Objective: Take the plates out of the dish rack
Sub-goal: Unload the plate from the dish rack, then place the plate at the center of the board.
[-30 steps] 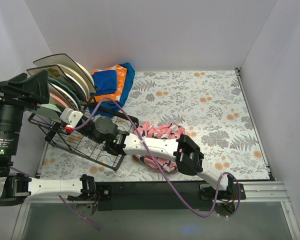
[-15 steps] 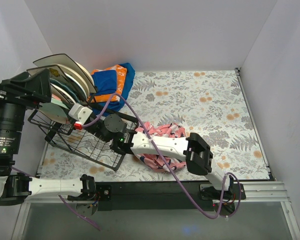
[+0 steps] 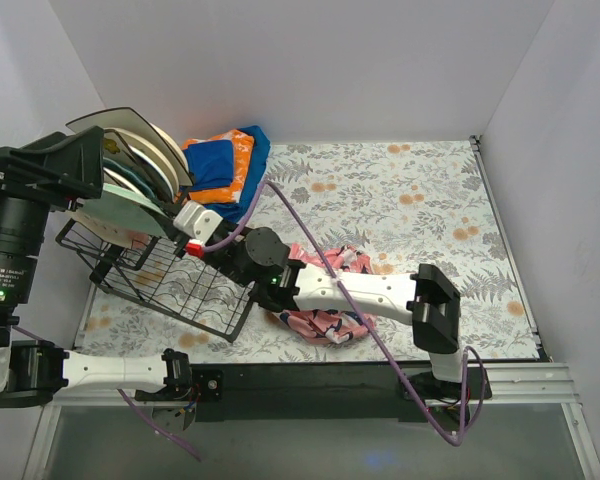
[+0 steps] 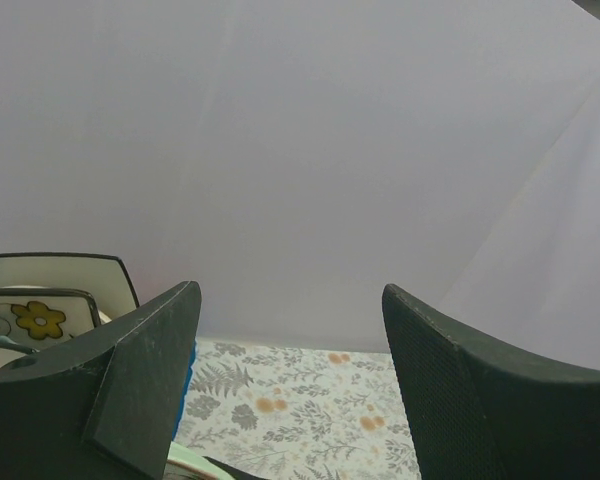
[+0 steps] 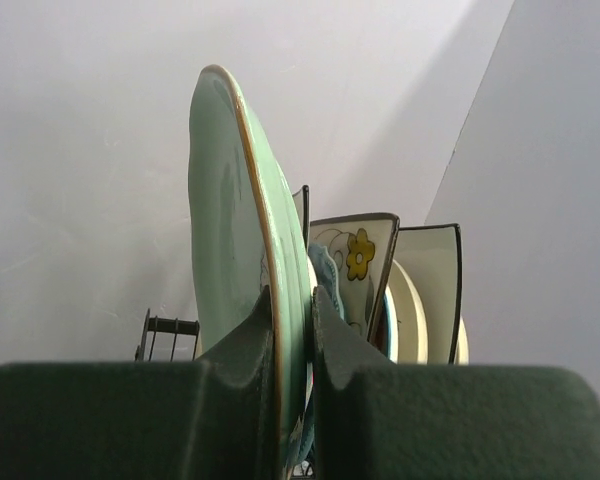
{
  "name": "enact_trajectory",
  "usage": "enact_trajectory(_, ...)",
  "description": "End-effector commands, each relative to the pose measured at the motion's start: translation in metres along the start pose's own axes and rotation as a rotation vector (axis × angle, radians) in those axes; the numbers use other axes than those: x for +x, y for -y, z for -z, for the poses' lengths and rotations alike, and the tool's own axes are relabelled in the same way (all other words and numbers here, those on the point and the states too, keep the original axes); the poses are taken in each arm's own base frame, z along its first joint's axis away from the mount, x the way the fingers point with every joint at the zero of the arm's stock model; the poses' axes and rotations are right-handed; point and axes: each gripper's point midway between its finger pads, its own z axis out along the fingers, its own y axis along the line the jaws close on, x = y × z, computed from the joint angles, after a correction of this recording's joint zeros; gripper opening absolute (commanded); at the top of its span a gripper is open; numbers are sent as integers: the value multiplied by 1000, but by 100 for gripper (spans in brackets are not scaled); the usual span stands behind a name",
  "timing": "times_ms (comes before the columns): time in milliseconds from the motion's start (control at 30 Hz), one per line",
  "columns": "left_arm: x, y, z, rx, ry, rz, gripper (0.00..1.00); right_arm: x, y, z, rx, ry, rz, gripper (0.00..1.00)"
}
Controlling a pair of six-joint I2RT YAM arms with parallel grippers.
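At the upper left of the overhead frame the left gripper [image 3: 88, 170] hangs beside the plates, above the left end of the black wire dish rack [image 3: 180, 290]. Its two black fingers are spread wide with nothing between them. In its own wrist view only the pale wall and a strip of grey-and-orange floral tablecloth [image 4: 300, 410] show through the gap. Just right of it, a row of upright ceramic plates [image 3: 150, 150] stands on edge in the rack. In the right wrist view, right of centre, the row includes a square plate with a dark rim and a yellow flower [image 5: 352, 265] and, further right, a cream square plate with a dark rim [image 5: 432, 285]. Nearest that camera is the mint green round ceramic plate [image 5: 230, 230], upright and almost edge-on at centre frame. The right gripper [image 5: 292, 315] is pressed together on that plate's rim, one dark finger on each face. In the overhead frame the plate shows as a pale green sliver at left centre, above the rack's grid base. Whether its lower edge sits in a slot cannot be told. Right of the rack, near the back wall, lies a folded blue-and-orange cloth pile [image 3: 225, 160]. At lower centre a crumpled pink patterned cloth [image 3: 315, 325] lies on the tablecloth, partly under the right arm's white forearm.
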Motion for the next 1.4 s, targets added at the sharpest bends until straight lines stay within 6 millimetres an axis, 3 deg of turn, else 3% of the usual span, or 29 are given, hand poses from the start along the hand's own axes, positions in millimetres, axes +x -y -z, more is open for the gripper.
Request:
enact_trajectory(0, 10, 15, -3, 38, -24, -21, 71, -133, 63, 15, 135, 336, -120, 1)
enact_trajectory(233, 12, 19, -3, 53, -28, -15, 71, -135, 75, 46, 129, 326, -174, 1)
enact_trajectory(333, 18, 23, -4, 58, -43, -33, 71, -134, 90, 62, 162, 311, -197, 1)
enact_trajectory(367, 21, 26, -5, 61, -49, -34, 71, -142, 103, 68, 186, 321, -206, 1)
enact_trajectory(433, 25, 30, -5, 68, -59, -40, 71, -131, 110, 77, 200, 289, -222, 1)
enact_trajectory(500, 32, 37, -5, 91, -79, -29, 71, -131, 130, 88, 237, 268, -213, 1)
enact_trajectory(533, 33, 40, -4, 107, -85, -20, 72, -117, 134, 93, 252, 230, -227, 1)
enact_trajectory(567, 36, 44, -4, 122, -94, -21, 72, -121, 154, 101, 286, 228, -223, 1)
enact_trajectory(633, 45, 51, -2, 153, -112, -21, 72, -98, 167, 111, 310, 148, -229, 1)
enact_trajectory(667, 54, 56, -3, 160, -126, -36, 72, -99, 187, 121, 355, 147, -235, 1)
enact_trajectory(733, 70, 68, -4, 180, -150, -52, 72, -85, 203, 133, 389, 100, -229, 1)
enact_trajectory(767, 77, 74, -4, 188, -163, -58, 73, -78, 222, 145, 428, 87, -250, 1)
enact_trajectory(800, 95, 83, -4, 204, -200, -95, 73, -73, 231, 150, 444, 76, -256, 1)
enact_trajectory(833, 104, 89, -4, 212, -222, -84, 74, -60, 237, 155, 448, 27, -266, 1)
enact_trajectory(867, 114, 93, -3, 219, -239, -90, 74, -54, 263, 164, 501, 10, -253, 1)
enact_trajectory(933, 140, 105, 1, 259, -276, -98, 74, -38, 283, 173, 529, -26, -316, 1)
enact_trajectory(967, 149, 108, 3, 265, -287, -83, 74, -21, 311, 186, 579, -60, -315, 1)
enact_trajectory(1000, 156, 114, 4, 280, -290, -67, 75, -10, 320, 190, 590, -64, -382, 1)
enact_trajectory(1033, 177, 119, 9, 303, -325, -87, 75, 0, 326, 192, 575, -85, -400, 1)
enact_trajectory(1067, 187, 122, 12, 304, -353, -64, 75, 25, 346, 203, 619, -127, -411, 1)
enact_trajectory(1133, 212, 126, 18, 316, -395, -75, 75, 43, 356, 204, 602, -148, -485, 1)
enact_trajectory(1167, 218, 130, 23, 350, -409, -60, 74, 69, 371, 211, 626, -191, -506, 1)
enact_trajectory(1233, 222, 135, 26, 380, -415, -45, 74, 86, 378, 207, 612, -205, -561, 1)
enact_trajectory(1267, 221, 138, 27, 393, -421, -44, 75, 113, 386, 211, 629, -245, -581, 1)
enact_trajectory(1333, 220, 136, 29, 394, -445, -50, 75, 125, 392, 199, 593, -253, -617, 1)
enact_trajectory(1367, 213, 134, 29, 395, -442, -44, 75, 156, 397, 205, 622, -285, -685, 1)
